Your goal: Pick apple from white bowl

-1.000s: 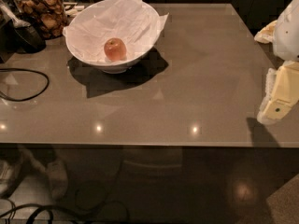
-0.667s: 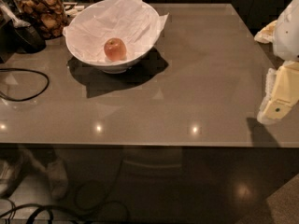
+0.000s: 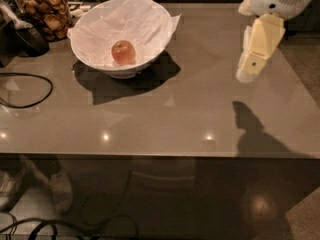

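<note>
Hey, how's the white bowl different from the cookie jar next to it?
The white bowl is opaque, wide and open; the glass jar is see-through and narrower. The bowl holds one apple on crinkled paper; the jar is packed with brown cookies. The bowl sits nearer the table's middle; the jar is at its far left corner. Both stand upright, away from the gripper, which hangs over the table's right side.
</note>
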You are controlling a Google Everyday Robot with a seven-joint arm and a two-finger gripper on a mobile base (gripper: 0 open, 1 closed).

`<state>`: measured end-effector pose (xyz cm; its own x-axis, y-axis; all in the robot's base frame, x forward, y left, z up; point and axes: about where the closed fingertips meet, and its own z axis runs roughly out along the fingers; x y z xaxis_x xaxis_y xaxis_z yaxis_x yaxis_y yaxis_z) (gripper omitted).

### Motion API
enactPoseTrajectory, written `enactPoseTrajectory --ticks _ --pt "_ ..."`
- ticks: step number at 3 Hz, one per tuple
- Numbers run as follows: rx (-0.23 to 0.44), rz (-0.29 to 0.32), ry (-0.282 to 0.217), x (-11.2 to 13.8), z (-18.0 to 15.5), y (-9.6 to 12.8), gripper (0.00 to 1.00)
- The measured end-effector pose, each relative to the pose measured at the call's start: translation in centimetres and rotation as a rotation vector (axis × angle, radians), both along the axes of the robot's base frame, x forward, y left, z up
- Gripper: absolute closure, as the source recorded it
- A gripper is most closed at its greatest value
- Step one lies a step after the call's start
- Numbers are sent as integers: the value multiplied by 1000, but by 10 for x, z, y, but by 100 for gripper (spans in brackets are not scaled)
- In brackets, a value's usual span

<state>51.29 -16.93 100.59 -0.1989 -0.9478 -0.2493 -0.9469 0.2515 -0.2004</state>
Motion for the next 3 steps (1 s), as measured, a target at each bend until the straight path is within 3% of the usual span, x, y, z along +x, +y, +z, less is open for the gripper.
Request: enactPoseTrajectory --ticks 1,2,3 --pt "41 36 -91 21 33 25 0" --pt "51 32 -110 26 34 27 0" --pt "104 53 -136 48 34 51 0"
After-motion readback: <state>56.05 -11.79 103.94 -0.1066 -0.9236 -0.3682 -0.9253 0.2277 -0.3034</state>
